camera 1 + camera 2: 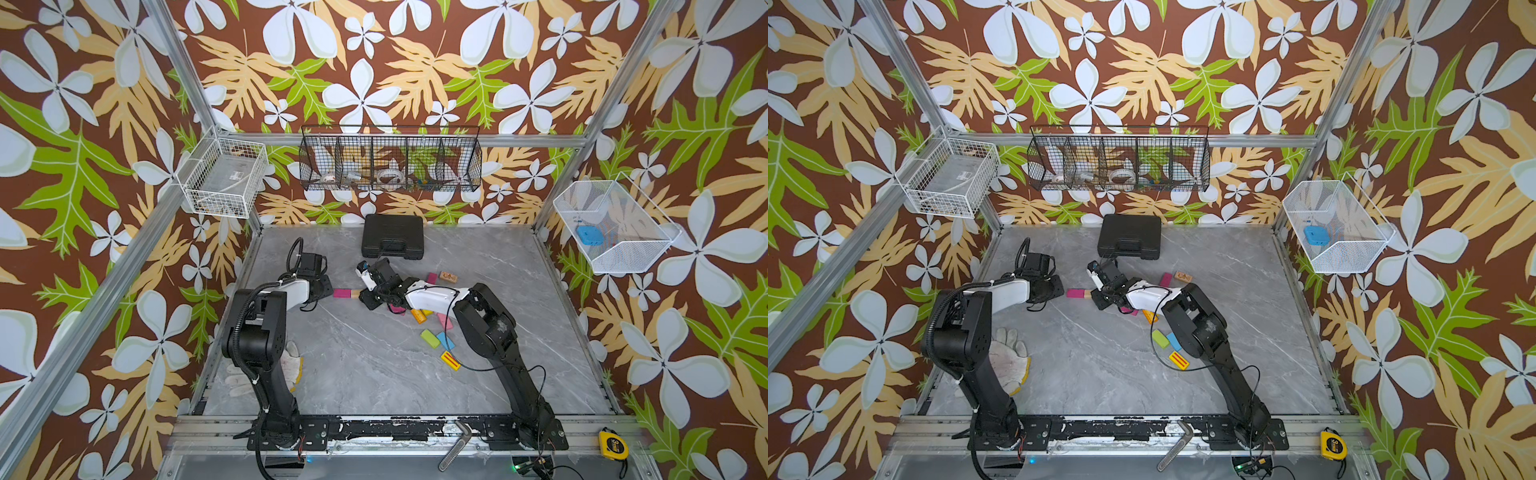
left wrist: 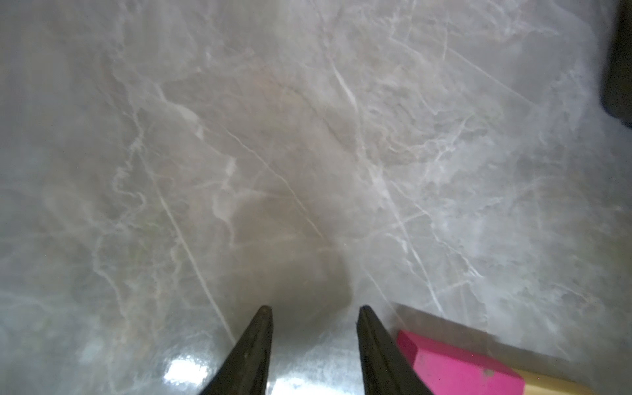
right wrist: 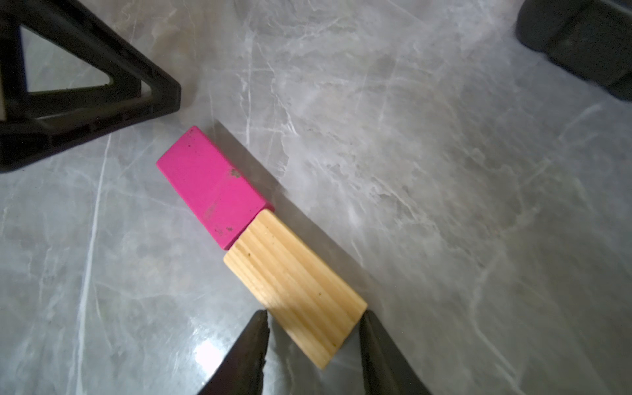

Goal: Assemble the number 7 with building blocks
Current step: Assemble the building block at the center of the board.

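Magenta block (image 3: 208, 184), entry one: where does it lie?

— Flat on the grey marbled table (image 1: 374, 374), mid-table, on the near side of the black case (image 1: 392, 241). In both top views it shows between the two wrists. One short end touches the plain wood block (image 3: 294, 280). The pair forms one straight line, magenta toward the left arm.

Entry two: left gripper (image 2: 313, 311)?

— Jaws spread, nothing between them, bare table beneath. The magenta block lies just beside one fingertip (image 2: 371, 328), outside the gap.

Entry three: right gripper (image 3: 313, 314)?

— Its tips stand on either side of the wood block's free end, which lies askew across the gap. One tip meets a corner of the block and the other sits at its long edge. Pinching or merely flanking: cannot tell. The block rests on the table.

Other blocks?

— All loose on the right arm's side.
- A second magenta block (image 1: 432, 277) and a printed wood block (image 1: 449, 276) sit side by side beyond the right forearm.
- An orange block (image 1: 419, 318) and a pink block (image 1: 444, 321) are partly hidden by the arm.
- A green block (image 1: 430, 338) lies just beside a blue block (image 1: 445, 340).
- A yellow red-striped block (image 1: 451, 360) lies nearest the front, apart from the rest.

Sundries?

— A work glove (image 1: 1011, 357) lies on the table behind the left arm's column. A yellow tape measure (image 1: 611, 445) sits on the front rail.
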Robot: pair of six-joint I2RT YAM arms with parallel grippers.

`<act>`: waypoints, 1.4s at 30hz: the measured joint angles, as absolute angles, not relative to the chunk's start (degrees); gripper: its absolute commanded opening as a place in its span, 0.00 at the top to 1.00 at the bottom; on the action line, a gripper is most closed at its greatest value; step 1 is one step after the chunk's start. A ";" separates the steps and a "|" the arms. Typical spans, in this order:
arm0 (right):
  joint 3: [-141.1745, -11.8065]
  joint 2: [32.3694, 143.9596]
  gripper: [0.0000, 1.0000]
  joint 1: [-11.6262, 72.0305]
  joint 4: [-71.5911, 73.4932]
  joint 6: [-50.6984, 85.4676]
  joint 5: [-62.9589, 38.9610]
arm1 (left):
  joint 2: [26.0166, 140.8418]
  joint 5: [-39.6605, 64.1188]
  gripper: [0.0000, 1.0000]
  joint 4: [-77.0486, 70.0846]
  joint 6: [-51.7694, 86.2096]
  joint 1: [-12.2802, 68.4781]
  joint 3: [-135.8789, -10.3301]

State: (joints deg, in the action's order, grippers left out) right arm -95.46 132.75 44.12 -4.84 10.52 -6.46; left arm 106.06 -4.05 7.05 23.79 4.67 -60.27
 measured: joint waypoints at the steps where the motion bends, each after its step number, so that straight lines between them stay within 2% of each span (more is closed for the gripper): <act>1: -95.46 132.77 0.56 44.10 -4.84 10.52 -6.46 | 106.10 -4.05 0.56 7.01 23.55 4.80 -60.29; 42: -92.99 132.75 0.54 44.03 0.84 13.69 -6.02 | 106.10 -3.31 0.56 5.67 23.11 5.19 -59.81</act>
State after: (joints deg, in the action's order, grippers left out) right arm -92.99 132.75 44.03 0.84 13.69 -6.02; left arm 106.10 -3.31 5.67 23.11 5.19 -59.81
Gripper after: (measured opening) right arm 0.455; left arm 0.442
